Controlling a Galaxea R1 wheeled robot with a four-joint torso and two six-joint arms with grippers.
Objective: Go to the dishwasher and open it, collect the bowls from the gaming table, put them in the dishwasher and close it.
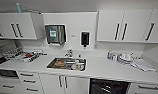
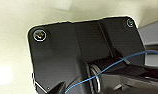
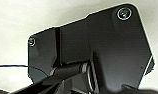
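Note:
The dishwasher [image 1: 108, 87] sits under the white counter [image 1: 100, 68], right of the sink, near the lower edge of the head view. Its dark front with pale reflections faces me, so it is shut. The gaming table is out of view. In the left wrist view and the right wrist view I see my own dark plates against a pale surface, with a blue cable crossing the left one. I cannot make out either gripper's state.
A steel sink [image 1: 67, 63] with dishes in it lies mid-counter, under a tap [image 1: 69, 53]. A dish rack [image 1: 22, 55] stands at the left, and stacked white crockery [image 1: 125, 58] and a cloth [image 1: 142, 65] at the right. White wall cabinets [image 1: 127, 26] hang above; drawers [image 1: 27, 81] are below left.

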